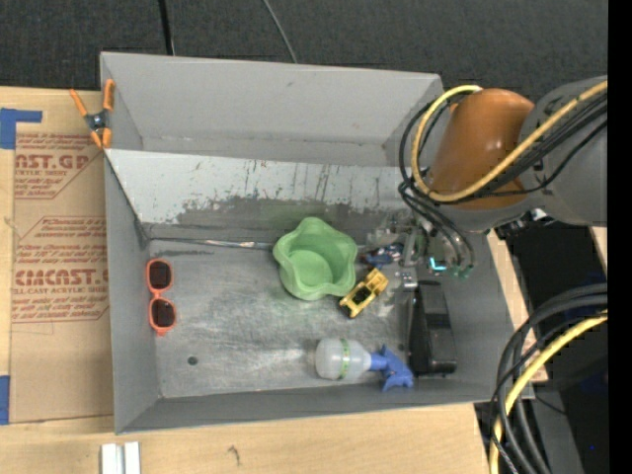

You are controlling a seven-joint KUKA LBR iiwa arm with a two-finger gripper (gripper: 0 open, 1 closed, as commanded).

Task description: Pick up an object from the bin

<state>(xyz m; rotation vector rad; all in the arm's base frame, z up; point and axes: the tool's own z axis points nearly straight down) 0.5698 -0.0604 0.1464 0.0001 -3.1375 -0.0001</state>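
Camera view, right of centre: gripper [420, 265] hanging low inside the grey bin [247, 117], under the orange wrist cover, above a small clutter by the right wall. Released or clenched: cannot tell, too tangled with cables and robot parts there. Nothing seen held. Nearest to it are a small blue piece [380, 256] just to its left and a yellow toy vehicle [362, 293] to its lower left, touching the green bowl [314, 257]. Directly below it in the frame, a black oblong block [432, 336].

Judged as the approach before a grasp. To do it well:
- Settle on one thing, likely the yellow toy vehicle, lying a little off the right wall.
- Come straight down over its middle.
- Set the closing direction across its narrow side.
- Keep clear of the bowl's rim and the block, so as to pinch neither along with it.
- Close only once low enough, then lift straight up, away from the wall.

Counted, largest first:
- One green bowl, flower-shaped, middle of the frame.
- One black oblong block, lower right.
- One whitish bottle [341, 358], on its side at bottom centre.
- One pair of orange sunglasses [160, 295], far left.
- One thin pale stick [212, 243], along the foot of the back wall.
- One yellow toy vehicle.
- One blue shape [395, 373] at the bottle's right end; part of it or separate, cannot tell.
- One small blue piece.
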